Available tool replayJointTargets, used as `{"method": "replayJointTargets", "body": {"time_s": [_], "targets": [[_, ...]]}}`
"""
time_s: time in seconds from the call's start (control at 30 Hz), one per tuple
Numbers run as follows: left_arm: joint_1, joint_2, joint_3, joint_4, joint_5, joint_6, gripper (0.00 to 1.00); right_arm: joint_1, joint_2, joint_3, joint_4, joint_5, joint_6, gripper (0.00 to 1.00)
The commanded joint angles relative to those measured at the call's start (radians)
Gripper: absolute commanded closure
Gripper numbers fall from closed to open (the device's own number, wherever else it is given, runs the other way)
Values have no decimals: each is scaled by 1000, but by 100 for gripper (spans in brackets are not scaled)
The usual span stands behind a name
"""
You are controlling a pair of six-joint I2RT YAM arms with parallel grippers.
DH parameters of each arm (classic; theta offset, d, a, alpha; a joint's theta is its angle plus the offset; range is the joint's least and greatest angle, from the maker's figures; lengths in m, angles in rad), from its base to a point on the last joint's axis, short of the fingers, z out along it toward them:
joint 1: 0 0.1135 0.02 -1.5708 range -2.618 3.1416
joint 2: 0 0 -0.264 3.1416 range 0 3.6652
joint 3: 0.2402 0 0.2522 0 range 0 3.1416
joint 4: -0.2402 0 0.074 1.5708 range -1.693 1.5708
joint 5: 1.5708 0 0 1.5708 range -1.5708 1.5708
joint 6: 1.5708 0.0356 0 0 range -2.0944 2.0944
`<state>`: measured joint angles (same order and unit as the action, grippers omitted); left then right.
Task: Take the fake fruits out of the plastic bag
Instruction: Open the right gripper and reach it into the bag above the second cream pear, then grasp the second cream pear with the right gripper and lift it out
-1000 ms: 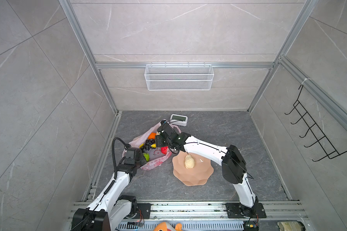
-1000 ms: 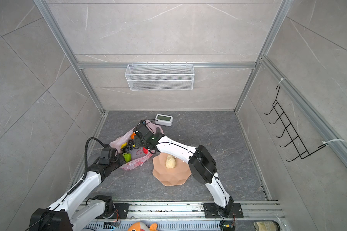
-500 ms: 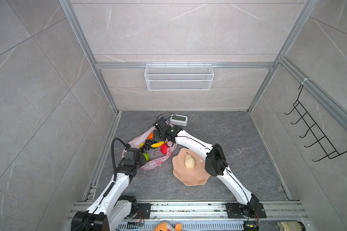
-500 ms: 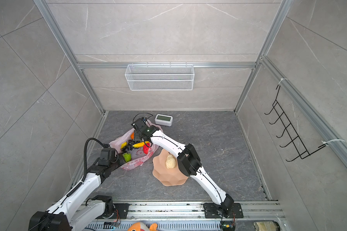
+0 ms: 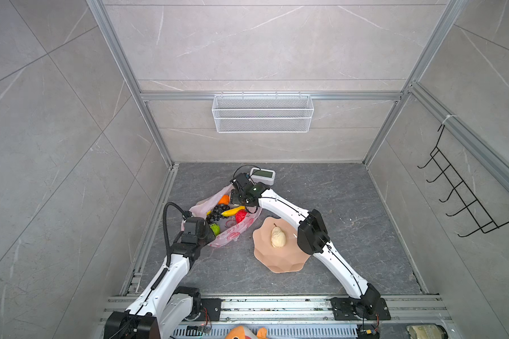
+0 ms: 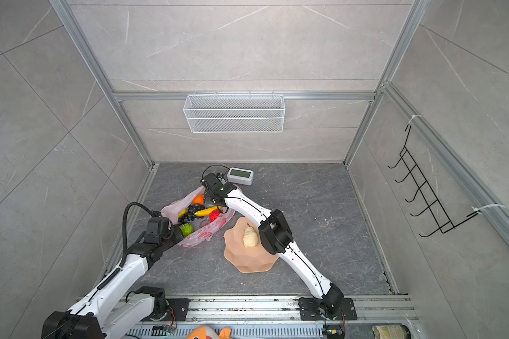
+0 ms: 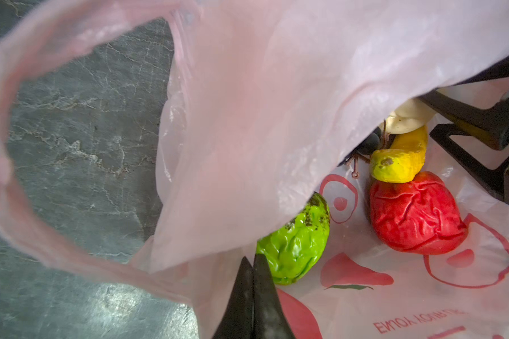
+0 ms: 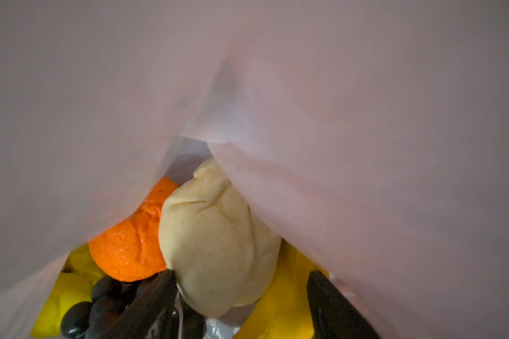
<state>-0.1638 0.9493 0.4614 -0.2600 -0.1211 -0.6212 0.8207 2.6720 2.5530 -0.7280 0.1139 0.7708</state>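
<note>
Swinging back from the bag's middle, the right tool (image 8: 241, 281) now sits inside the mouth of the plastic bag (image 5: 232, 232). Its jaws are spread wider, either side of a beige pear (image 8: 218, 249) leaning on the orange (image 8: 130, 252). The left tool (image 7: 252, 264) is pressed together, seemingly pinching the bag's rim to hold it open on the table (image 5: 335, 190). A pale pear (image 5: 277, 237) lies in the peach bowl (image 5: 276, 264); banana (image 5: 232, 210), grapes (image 5: 216, 212), red fruit (image 7: 415, 214) and green fruit (image 7: 294, 246) remain bagged. Next, I judge: close on the beige pear and lift clear of the film.
</note>
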Motion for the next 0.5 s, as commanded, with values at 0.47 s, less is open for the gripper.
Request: {"method": "replayJointTargets", "body": {"time_s": [0.47], "targets": [[-3, -5, -3, 27, 8, 20, 100, -18, 86, 96, 89, -99, -12, 20]]}}
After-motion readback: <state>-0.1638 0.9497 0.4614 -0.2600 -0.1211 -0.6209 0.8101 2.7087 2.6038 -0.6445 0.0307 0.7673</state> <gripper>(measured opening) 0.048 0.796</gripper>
